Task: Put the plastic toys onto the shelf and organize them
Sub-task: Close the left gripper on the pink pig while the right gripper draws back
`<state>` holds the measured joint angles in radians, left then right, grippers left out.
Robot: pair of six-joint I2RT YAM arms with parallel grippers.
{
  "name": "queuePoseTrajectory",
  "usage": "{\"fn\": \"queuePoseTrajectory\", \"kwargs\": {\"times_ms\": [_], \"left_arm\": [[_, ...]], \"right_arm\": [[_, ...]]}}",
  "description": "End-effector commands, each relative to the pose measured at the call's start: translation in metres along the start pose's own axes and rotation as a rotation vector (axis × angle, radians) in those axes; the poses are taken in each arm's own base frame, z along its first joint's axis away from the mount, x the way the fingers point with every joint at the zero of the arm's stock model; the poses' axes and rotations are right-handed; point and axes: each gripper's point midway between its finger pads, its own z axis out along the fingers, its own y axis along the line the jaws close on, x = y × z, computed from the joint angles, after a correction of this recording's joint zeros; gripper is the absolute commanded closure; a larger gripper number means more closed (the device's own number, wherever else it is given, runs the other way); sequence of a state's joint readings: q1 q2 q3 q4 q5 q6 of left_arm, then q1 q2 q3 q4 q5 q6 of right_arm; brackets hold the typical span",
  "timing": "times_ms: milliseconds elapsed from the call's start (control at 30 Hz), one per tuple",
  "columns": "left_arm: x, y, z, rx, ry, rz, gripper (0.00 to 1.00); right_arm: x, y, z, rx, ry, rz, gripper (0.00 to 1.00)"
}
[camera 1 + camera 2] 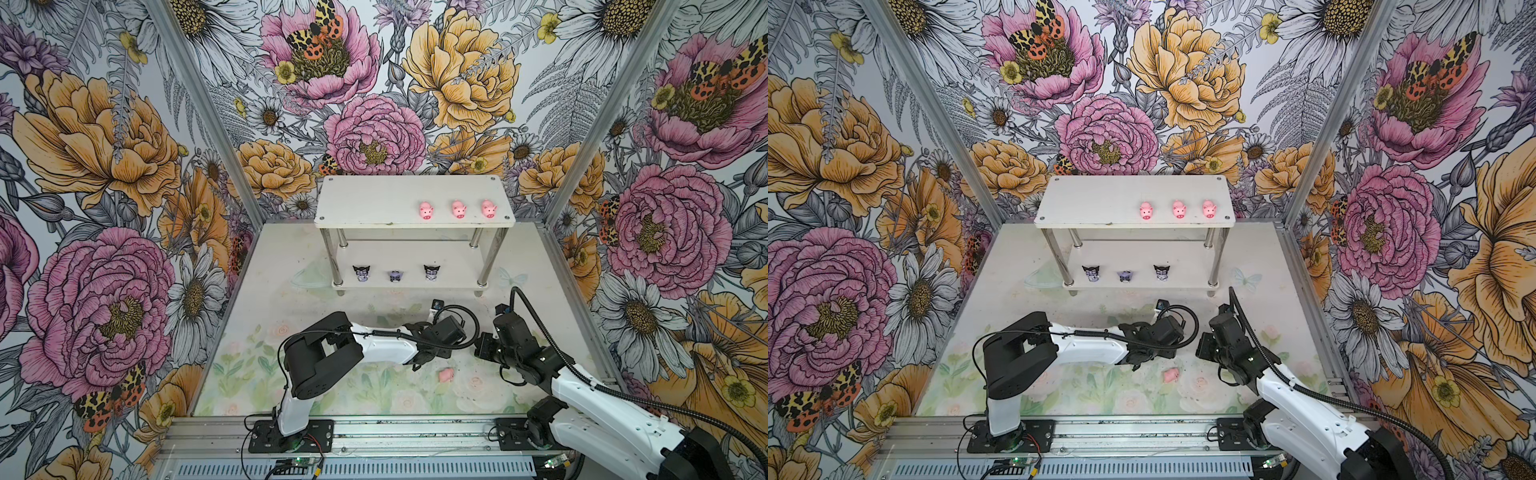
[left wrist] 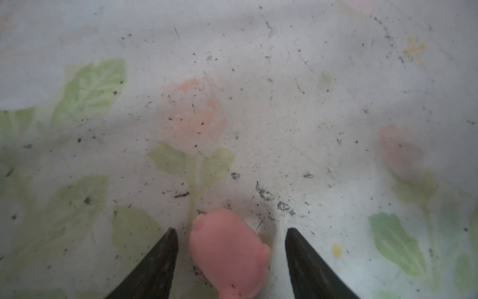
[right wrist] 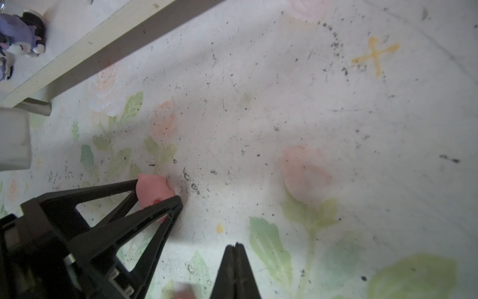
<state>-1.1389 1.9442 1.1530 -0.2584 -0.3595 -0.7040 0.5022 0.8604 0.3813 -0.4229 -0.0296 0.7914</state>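
Observation:
The white shelf (image 1: 374, 195) stands at the back. Three pink pigs (image 1: 458, 209) sit in a row on the right of its top tier. Three black-and-lavender figures (image 1: 395, 275) line the lower tier. In the left wrist view my left gripper (image 2: 230, 230) is open, with a pink pig (image 2: 227, 253) lying on the mat between its fingers and a gap on each side. The right wrist view shows those fingers flanking that pig (image 3: 152, 192). In both top views a pig (image 1: 446, 375) lies by the left arm's end. My right gripper (image 3: 235, 244) is shut and holds nothing.
Both arms (image 1: 386, 345) meet low over the floral mat (image 1: 257, 374) in front of the shelf. A blurred pink shape (image 3: 183, 292) sits at the frame edge by the right gripper. A yellow cross (image 3: 375, 54) marks the mat. Floral walls close in three sides.

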Motion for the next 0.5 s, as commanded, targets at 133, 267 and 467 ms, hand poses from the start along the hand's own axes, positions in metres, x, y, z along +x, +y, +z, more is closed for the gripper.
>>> {"fn": "queuePoseTrajectory", "kwargs": {"times_ms": [133, 267, 467], "left_arm": [[0.000, -0.003, 0.002, 0.007, 0.024, 0.016, 0.61], [-0.007, -0.008, -0.004, 0.020, 0.015, 0.030, 0.72], [-0.040, -0.009, -0.038, 0.019, -0.046, 0.084, 0.78]], "right_arm": [[0.001, -0.011, 0.002, 0.036, -0.015, -0.016, 0.95], [0.002, -0.012, 0.003, 0.040, -0.009, -0.025, 0.95], [0.002, -0.015, 0.003, 0.046, -0.011, -0.037, 0.95]]}}
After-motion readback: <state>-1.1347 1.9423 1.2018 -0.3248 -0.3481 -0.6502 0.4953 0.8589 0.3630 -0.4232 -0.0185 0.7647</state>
